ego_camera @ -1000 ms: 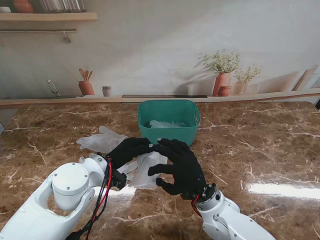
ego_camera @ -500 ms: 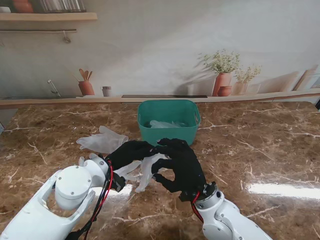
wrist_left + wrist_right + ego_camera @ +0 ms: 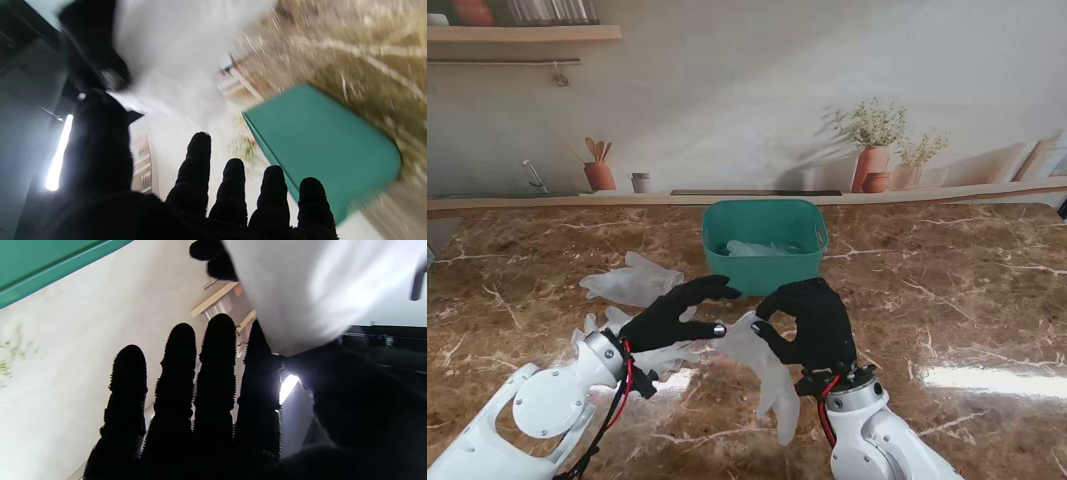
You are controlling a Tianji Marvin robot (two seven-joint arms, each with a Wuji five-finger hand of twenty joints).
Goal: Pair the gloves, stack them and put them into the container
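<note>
On the left of the stand's view, a translucent glove (image 3: 632,282) is seen lying flat on the marble bench (image 3: 967,300), and another glove (image 3: 662,352) lies nearer to me, partly covered by the left robot hand (image 3: 677,312). That hand is raised with its fingers spread; the lifted glove (image 3: 767,370) is not pinched by it, and is seen in the left wrist view as a blurred white sheet (image 3: 160,56) beyond the open fingers. The lifted glove is held off the bench between the two hands, hanging down toward me. It is clamped by the right robot hand (image 3: 812,322), whose curled fingers are closed on its upper edge; in the right wrist view the white material (image 3: 300,296) is seen pressed against the thumb while four fingers (image 3: 215,380) stand straight.

The green container (image 3: 764,243) stands farther from me, just beyond the hands. Pale, crumpled gloves (image 3: 757,248) are seen inside it from the stand only; both wrist views show merely its outer wall (image 3: 320,150), so its contents are hidden there. The number of gloves inside cannot be told.
</note>
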